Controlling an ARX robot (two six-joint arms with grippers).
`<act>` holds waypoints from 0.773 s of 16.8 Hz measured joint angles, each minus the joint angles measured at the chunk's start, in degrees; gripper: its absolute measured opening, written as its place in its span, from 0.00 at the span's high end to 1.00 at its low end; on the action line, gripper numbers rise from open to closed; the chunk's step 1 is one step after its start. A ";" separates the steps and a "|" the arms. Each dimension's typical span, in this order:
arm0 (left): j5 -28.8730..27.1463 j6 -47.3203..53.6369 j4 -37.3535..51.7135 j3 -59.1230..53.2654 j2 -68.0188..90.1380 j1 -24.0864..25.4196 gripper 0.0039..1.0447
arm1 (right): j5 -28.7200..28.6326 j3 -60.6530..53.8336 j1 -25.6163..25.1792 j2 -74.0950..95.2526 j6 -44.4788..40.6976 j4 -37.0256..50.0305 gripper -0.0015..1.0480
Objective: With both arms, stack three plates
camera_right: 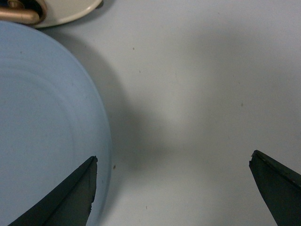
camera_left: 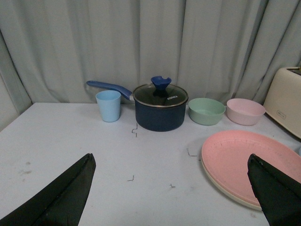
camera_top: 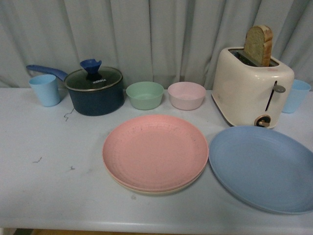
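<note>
First, left cup (camera_top: 45,89): light blue, upright, far left at the back of the tabletop (camera_top: 49,186).
Saucepan (camera_top: 95,95): dark blue, glass lid on with a blue knob; handle points left, behind the left cup.
Left claw (camera_left: 170,157): fingers spread wide, nothing between them; hovers above bare tabletop, facing the saucepan.
Green bowl (camera_top: 145,95): upright, back row, just right of the saucepan.
Pink bowl (camera_top: 186,95): upright, just beside the green bowl.
Cream plate (camera_top: 146,192): flat on the tabletop, centre front; only its rim shows.
Pink plate (camera_top: 155,151): lies on top of the cream plate, in front of the two bowls.
Toaster (camera_top: 252,85): cream, back right; one bread slice (camera_top: 258,45) stands up out of a slot.
Blue plate (camera_top: 261,166): flat on the tabletop, alone, right of the two-plate stack, near it but apart; in front of the toaster.
Right cup (camera_top: 296,95): light blue, partly hidden behind the toaster.
Right claw (camera_right: 174,156): spread wide, empty; above the tabletop at the blue plate's rim, one finger over its edge.
</note>
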 joint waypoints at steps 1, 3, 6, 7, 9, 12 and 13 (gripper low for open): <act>0.02 0.00 0.00 0.00 0.00 0.00 0.06 | 0.85 1.75 1.09 1.77 0.02 0.70 0.06; 0.00 0.00 0.00 0.00 0.00 0.00 0.06 | 2.36 3.91 2.14 4.59 0.02 1.49 0.06; 0.00 0.00 0.02 0.00 0.00 0.00 0.06 | 3.58 5.16 2.75 8.85 0.09 2.71 0.09; 0.02 0.00 0.02 0.00 0.00 0.00 0.06 | 4.04 5.70 2.97 9.77 0.09 2.91 0.19; 0.02 0.00 0.00 0.00 0.00 0.00 0.06 | 4.42 6.34 3.63 10.69 0.28 3.30 0.40; 0.00 -0.02 0.02 0.00 0.00 0.00 0.06 | 5.53 6.16 3.58 10.91 0.31 4.39 0.71; 0.02 0.00 0.02 0.00 0.00 0.00 0.06 | 5.68 5.60 3.58 10.91 0.52 5.14 0.81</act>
